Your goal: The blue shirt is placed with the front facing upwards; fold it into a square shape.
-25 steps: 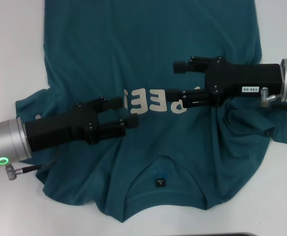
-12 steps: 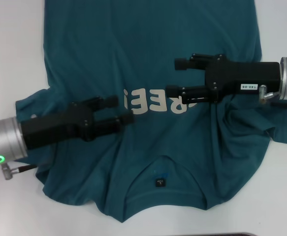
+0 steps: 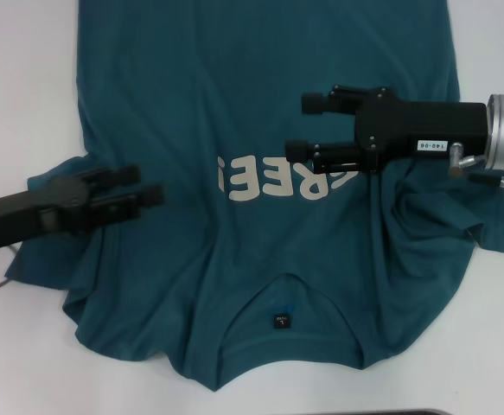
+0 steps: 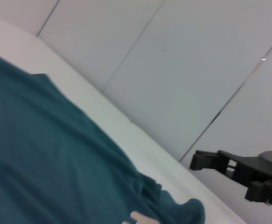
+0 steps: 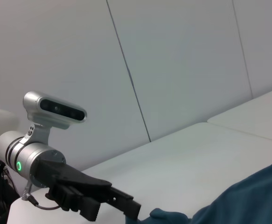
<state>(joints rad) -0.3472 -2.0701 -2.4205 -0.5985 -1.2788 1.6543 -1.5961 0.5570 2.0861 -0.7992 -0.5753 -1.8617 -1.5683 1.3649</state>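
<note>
So, quick rundown of the setup:

Shirt: the blue shirt (image 3: 260,130) lies spread flat on the white counter (image 3: 18,86), front up, collar toward the robot and hem at the far edge of the head view. Not folded at all yet.

Print: white lettering (image 3: 252,177) runs across the chest, reading upside down from the head camera; its right end is hidden under the right hand.

Neck label: small dark neck label (image 3: 280,321) sits inside the collar, near the robot's edge of the counter.

Sleeves: both are bunched and wrinkled, the right one (image 3: 442,216) with a big fold beside the right arm, the left one (image 3: 48,194) partly under the left arm.

Left hand: left hand (image 3: 139,184) is over the shirt's left sleeve area, pointing toward the chest. Fingers are wide apart, nothing between them. It isn't touching the cloth.

Right hand: right hand (image 3: 308,125) is over the right side of the chest, just beside the lettering, fingers spread wide and gripping nothing.

Wrist views: the left wrist camera shows the teal cloth (image 4: 42,158) and the right hand (image 4: 205,161) farther off; the right wrist camera shows the left hand (image 5: 124,207) and a corner of the shirt (image 5: 247,196).
</note>
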